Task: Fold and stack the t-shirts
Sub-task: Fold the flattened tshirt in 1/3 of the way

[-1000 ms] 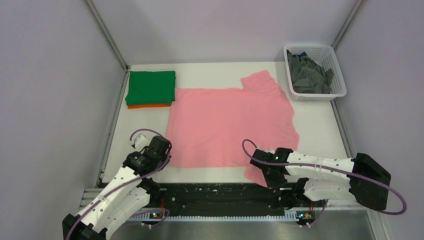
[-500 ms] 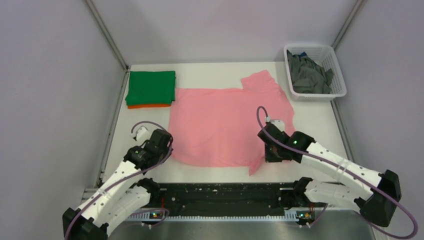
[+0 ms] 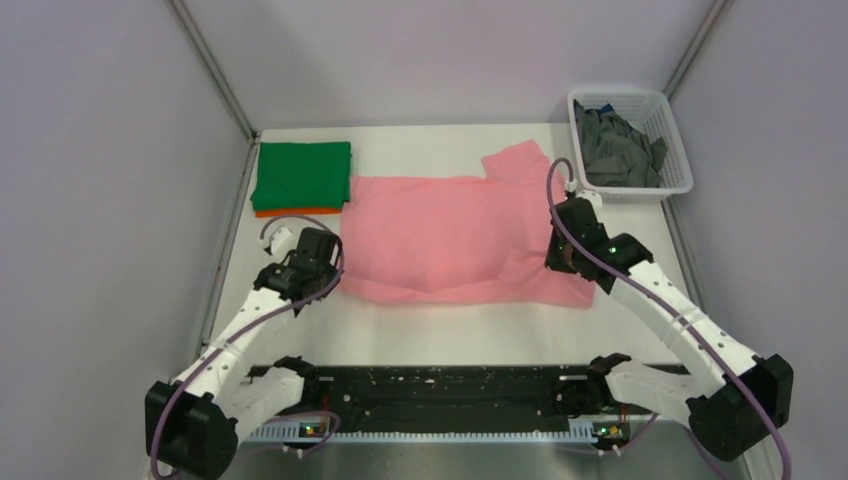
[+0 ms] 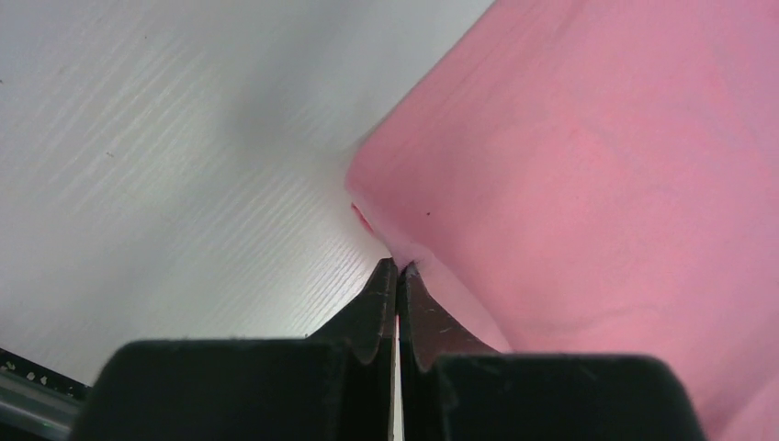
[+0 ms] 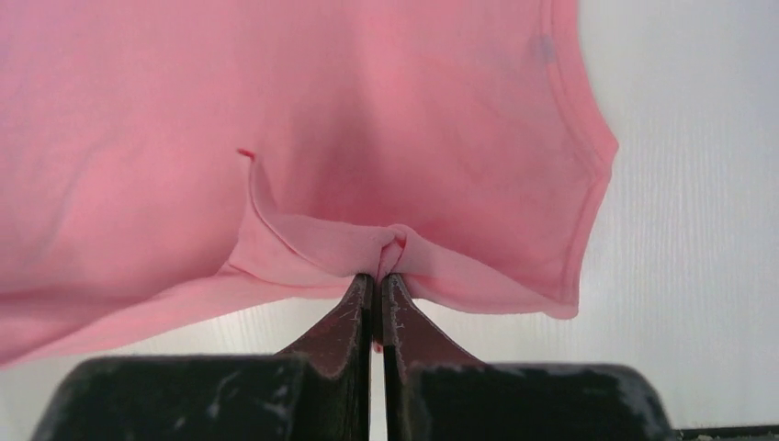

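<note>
A light pink t-shirt (image 3: 455, 235) lies spread across the middle of the white table (image 3: 450, 335), its near part doubled over toward the back. My left gripper (image 3: 335, 265) is shut on the shirt's left near corner; in the left wrist view the black fingertips (image 4: 398, 266) pinch a point of pink cloth (image 4: 570, 156). My right gripper (image 3: 560, 260) is shut on the shirt's near sleeve, and the right wrist view shows a bunched fold of pink cloth (image 5: 367, 129) clamped at the tips (image 5: 378, 277). A folded green t-shirt (image 3: 302, 174) rests on an orange one (image 3: 298, 211) at the back left.
A white lattice basket (image 3: 668, 110) at the back right holds crumpled dark grey t-shirts (image 3: 615, 150). Grey walls close in the table on the left, back and right. A black rail (image 3: 450, 390) runs along the near edge between the arm bases.
Both grippers carried the pink shirt's near side away from the table's near edge toward the back, folding it over itself. The right arm travelled farthest, from the near edge toward the far sleeve.
</note>
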### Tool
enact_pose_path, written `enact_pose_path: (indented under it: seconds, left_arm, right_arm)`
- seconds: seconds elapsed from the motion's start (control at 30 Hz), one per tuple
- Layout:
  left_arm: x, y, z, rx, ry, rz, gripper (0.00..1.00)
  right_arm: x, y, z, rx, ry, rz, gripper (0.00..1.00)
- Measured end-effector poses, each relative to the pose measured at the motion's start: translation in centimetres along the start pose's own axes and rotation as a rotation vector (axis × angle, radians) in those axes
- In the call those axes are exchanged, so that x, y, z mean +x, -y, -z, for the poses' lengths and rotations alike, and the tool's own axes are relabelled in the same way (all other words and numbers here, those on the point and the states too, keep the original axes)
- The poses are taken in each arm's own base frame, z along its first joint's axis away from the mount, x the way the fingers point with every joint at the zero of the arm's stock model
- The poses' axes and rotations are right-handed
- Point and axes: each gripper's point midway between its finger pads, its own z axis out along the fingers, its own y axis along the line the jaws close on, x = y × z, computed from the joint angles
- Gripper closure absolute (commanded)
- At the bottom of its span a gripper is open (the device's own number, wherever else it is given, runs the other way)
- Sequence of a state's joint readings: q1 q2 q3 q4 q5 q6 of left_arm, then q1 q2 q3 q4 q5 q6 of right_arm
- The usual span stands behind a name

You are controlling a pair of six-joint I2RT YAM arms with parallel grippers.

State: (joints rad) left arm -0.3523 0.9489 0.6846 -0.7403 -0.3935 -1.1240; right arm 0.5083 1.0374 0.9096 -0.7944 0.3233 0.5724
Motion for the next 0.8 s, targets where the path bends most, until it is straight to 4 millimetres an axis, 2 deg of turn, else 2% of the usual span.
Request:
enact_pose_path:
  seconds: [0.3,0.7,0.8]
  left_arm:
    - [-2.3,2.5,-1.2,0.002,0.005,-0.013,1.0]
    - [-3.8,4.5,-5.0,-0.067,-0.054,-0.029,1.0]
    - [-4.1,5.1,-6.3,-0.089,-0.077,-0.024,0.87]
  right_arm:
    - [-3.6,0.3,-2.4,0.006,0.035,-0.012,1.0]
    - [-6.6,0.7,-5.1,-0.012,0.06,0.015,1.0]
    - [-6.9,0.5,-6.0,-0.024,0.062,0.037,1.0]
